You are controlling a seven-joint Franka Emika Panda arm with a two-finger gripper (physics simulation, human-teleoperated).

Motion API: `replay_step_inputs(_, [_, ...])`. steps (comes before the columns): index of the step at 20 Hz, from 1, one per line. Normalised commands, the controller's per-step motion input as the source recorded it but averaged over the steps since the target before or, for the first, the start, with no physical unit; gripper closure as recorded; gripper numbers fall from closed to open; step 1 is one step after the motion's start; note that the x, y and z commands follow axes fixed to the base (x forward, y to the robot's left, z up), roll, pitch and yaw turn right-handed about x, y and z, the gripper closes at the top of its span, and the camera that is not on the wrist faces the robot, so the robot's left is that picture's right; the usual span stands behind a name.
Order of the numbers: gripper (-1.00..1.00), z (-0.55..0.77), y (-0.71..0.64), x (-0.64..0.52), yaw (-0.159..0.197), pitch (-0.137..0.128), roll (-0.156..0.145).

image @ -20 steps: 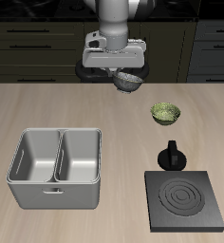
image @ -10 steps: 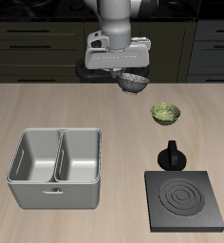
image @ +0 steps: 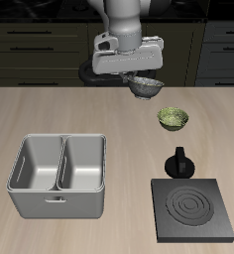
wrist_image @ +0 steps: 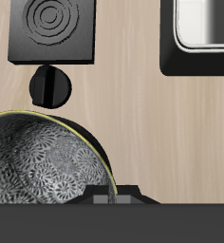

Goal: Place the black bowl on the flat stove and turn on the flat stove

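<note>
The black bowl (image: 145, 87) is small and round, dark outside with a shiny, speckled grey-white inside (wrist_image: 43, 161). It hangs up in the air right at the fingers, well above the table, near the back. It looks a bit tipped, but that is hard to tell from here. The flat stove (image: 195, 210) is a dark square plate with ring marks and a round black knob (image: 179, 164). It lies flat, far from the fingers, near the front edge.
</note>
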Motion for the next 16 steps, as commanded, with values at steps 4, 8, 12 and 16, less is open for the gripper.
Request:
replay_step_inputs(4, [1.0,0.02,0.07,0.47,0.014,0.036,0.015])
replay_step_inputs(8, [1.0,0.16,0.15,0.28,0.032,-0.014,0.019])
replay_step_inputs(12, [1.0,0.07,0.2,0.42,0.034,0.023,0.013])
replay_step_inputs(16, [1.0,0.08,0.14,0.36,0.029,0.007,0.004])
